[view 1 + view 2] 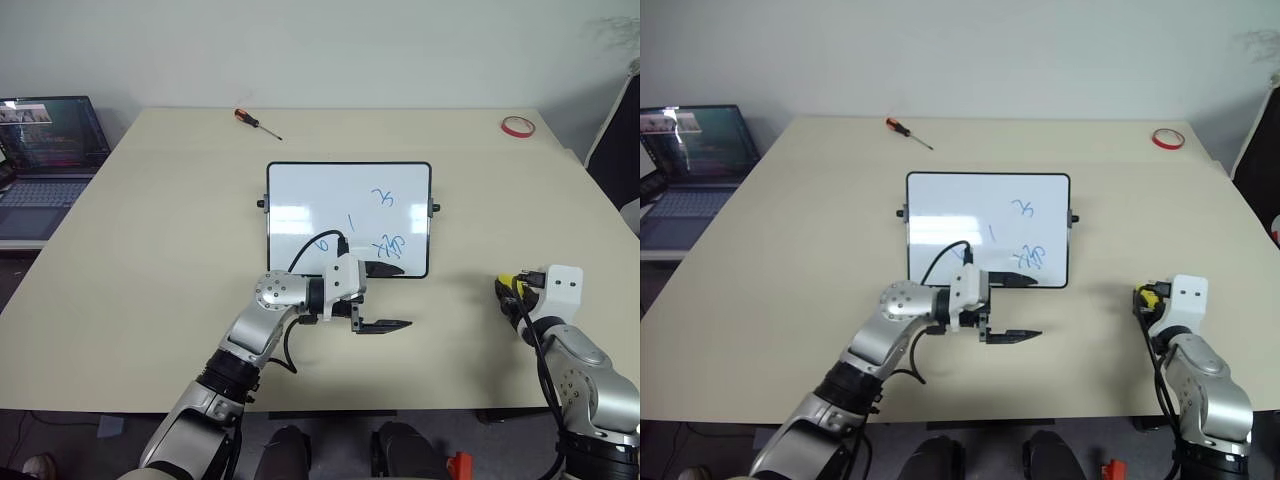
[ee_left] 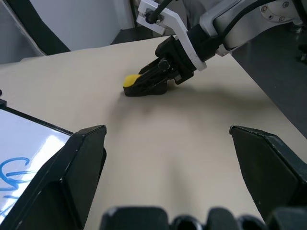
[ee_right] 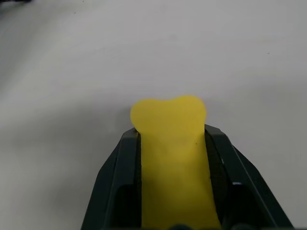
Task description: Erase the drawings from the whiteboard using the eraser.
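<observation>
Beige tabletop [image 1: 150, 220] carries everything here. Off its far left edge sits an open laptop [image 1: 50, 160] on a lower surface. Toward the back of the table, left of centre, lies an orange-handled screwdriver [image 1: 256, 123].

At the middle lies the whiteboard [image 1: 348, 218], flat, black-framed, with a small knob on each side. Its drawings [image 1: 386, 222] are thin blue marks gathered on the right half: a squiggle near the upper right, a short vertical stroke near the centre, a small loop at the lower left of the group, and a denser scribble by the near right corner.

Over the board's near edge hangs the left gripper [image 1: 384, 297], pointing toward the robot's right. Its two black fingers stand wide apart with nothing between them; one lies over the board's lower rim, the other over bare table just in front.

Well to the right, near the table's front edge, the right gripper [image 1: 508, 290] is clamped narrowly on the eraser [image 3: 169, 143], whose yellow block bulges out past the fingertips and rests on the table. At the far right corner lies a red tape ring [image 1: 517, 126].
</observation>
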`<state>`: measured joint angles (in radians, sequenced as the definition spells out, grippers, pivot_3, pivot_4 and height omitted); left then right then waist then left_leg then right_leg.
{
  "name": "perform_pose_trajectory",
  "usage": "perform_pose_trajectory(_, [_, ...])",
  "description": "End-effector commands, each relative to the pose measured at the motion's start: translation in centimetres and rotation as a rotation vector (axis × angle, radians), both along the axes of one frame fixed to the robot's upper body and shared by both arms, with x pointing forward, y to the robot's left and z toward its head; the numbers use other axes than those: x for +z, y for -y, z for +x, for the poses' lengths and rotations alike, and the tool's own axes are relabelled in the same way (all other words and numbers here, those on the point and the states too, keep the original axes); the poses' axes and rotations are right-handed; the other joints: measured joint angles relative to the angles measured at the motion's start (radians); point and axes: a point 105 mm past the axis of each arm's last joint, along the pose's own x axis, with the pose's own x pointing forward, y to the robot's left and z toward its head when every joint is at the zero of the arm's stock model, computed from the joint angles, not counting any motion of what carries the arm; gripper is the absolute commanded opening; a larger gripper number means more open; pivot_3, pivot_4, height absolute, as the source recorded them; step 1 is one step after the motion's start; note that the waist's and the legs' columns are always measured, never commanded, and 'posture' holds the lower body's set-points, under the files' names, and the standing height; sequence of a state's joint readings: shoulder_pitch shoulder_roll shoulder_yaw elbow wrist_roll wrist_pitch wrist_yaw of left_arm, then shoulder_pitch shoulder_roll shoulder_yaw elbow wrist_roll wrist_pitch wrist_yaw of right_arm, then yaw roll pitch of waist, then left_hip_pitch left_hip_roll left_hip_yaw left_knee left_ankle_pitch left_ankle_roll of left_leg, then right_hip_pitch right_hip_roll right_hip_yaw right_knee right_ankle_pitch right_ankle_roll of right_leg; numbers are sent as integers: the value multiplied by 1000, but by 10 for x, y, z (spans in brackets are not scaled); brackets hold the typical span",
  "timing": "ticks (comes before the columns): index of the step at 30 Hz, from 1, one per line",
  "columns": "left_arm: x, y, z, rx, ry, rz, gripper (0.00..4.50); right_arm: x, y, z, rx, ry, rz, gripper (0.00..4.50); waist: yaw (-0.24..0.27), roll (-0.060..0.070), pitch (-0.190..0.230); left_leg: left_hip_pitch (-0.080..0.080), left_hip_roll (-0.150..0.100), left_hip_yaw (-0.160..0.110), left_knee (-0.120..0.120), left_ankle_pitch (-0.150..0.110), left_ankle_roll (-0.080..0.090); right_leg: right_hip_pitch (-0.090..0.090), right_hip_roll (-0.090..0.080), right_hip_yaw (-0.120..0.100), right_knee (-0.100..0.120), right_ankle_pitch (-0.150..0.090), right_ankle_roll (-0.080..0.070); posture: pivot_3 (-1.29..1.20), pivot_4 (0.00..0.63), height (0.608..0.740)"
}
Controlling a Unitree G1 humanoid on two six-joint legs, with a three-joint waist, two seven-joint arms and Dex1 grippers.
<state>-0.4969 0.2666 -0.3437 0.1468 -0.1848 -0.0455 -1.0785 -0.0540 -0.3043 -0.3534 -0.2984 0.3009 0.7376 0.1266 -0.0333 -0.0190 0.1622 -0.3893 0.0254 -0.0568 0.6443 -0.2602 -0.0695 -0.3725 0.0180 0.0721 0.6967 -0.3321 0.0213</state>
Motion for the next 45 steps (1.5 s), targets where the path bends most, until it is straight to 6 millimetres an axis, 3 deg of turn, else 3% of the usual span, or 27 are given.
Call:
perform_pose_trajectory(1, [26,5,3,26,78,-76,4500,21,1,3,-23,106,-18,1301,0,0,0,0,0,0,0,0,0,0,0,0,0,0,0,0,150,740])
perform_pose_trajectory(10, [53,-12,38,334,176,-215,4500,53,-18,20,20,296,-73,1301,-1,0,0,0,0,0,0,0,0,0,0,0,0,0,0,0,150,740])
perform_pose_trajectory(17, [38,-40,58,592,135,-211,4500,79,-56,55,119,453,-110,1301,-2,0,0,0,0,0,0,0,0,-1,0,0,0,0,0,0,150,740])
perform_pose_trajectory(25, [28,-53,66,691,135,-160,4500,102,-107,89,295,574,-150,1301,1,0,0,-1,1,0,0,0,0,-1,-2,-1,0,0,0,0,150,740])
perform_pose_trajectory(33, [30,-65,73,757,143,-159,4500,115,-132,109,383,638,-132,1301,1,1,0,-1,3,0,0,0,0,-1,-3,-1,0,0,0,0,150,740])
perform_pose_trajectory(45, [31,-66,72,774,142,-165,4500,120,-172,124,509,691,-109,1301,0,1,1,-1,4,0,0,0,0,-2,-4,-1,1,0,0,0,150,740])
